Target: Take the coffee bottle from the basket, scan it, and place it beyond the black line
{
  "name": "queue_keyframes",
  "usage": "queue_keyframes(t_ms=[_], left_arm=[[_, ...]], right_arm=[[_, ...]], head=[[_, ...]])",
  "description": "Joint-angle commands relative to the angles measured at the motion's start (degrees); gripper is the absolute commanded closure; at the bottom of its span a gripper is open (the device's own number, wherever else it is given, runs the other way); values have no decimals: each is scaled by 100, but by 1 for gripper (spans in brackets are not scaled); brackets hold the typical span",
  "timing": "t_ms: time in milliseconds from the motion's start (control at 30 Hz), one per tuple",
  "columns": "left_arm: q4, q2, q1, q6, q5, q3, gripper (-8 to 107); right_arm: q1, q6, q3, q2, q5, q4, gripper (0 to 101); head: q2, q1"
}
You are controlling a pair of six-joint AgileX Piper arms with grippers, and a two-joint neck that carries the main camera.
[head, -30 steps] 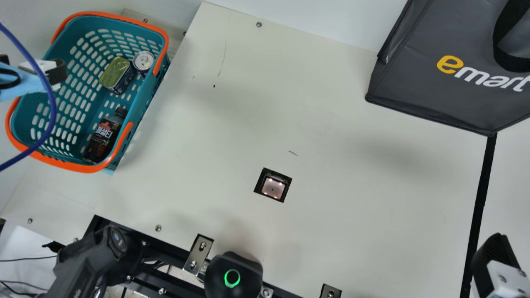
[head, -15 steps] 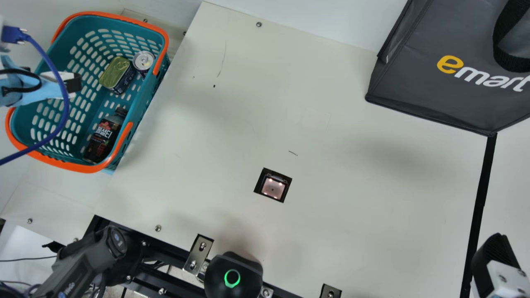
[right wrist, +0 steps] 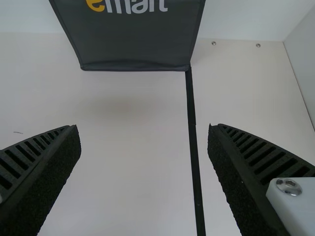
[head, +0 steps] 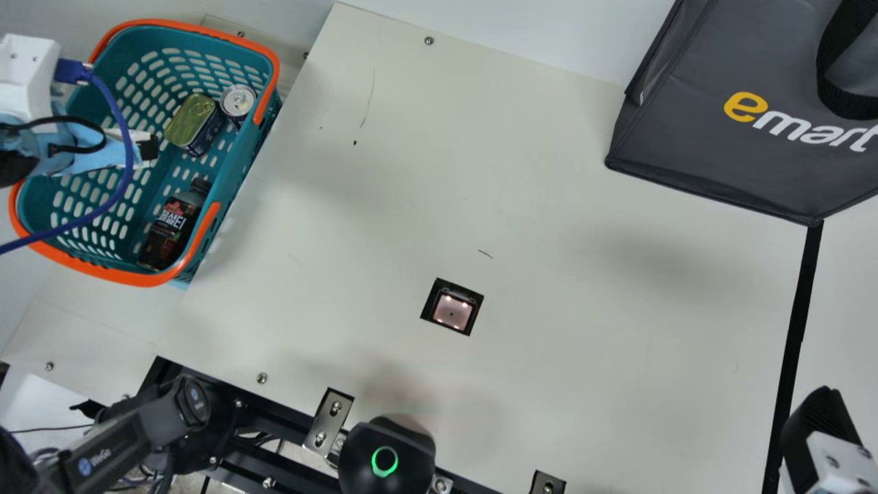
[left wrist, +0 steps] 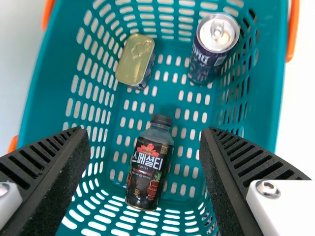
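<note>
My left gripper (head: 147, 147) is over the left part of the teal basket (head: 147, 189) in the main view. The dark coffee bottle (head: 169, 230) lies in the basket's near end. In the left wrist view the coffee bottle (left wrist: 147, 164) shows its label, and my left gripper (left wrist: 145, 157) stands open above it, fingers wide apart. At the main view's lower right is my right gripper (head: 820, 425), beside the black line (head: 797, 336). The right wrist view has my right gripper (right wrist: 144, 157) open with nothing held, above the black line (right wrist: 193, 132). The scanner (head: 452, 311) is set into the table.
A flat tin (head: 191, 123) and a drink can (head: 238, 103) share the basket at its far end. A dark grey bag (head: 741, 130) stands at the back right, close to the black line's far end. A black round device (head: 387, 460) is at the table's near edge.
My left arm has moved rightward in the main view, bringing its gripper farther over the basket. The right gripper and the basket's contents have kept still.
</note>
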Motion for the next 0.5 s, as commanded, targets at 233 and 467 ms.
queue_keyframes(t_ms=[233,467], left_arm=[[-200,745,97,487,-464,64,9],[-405,1314,202,927,-687,30,9]], right_arm=[[0,0,0,0,0,0,10],[0,0,0,0,0,0,10]], head=[[14,-148],[14,-148]])
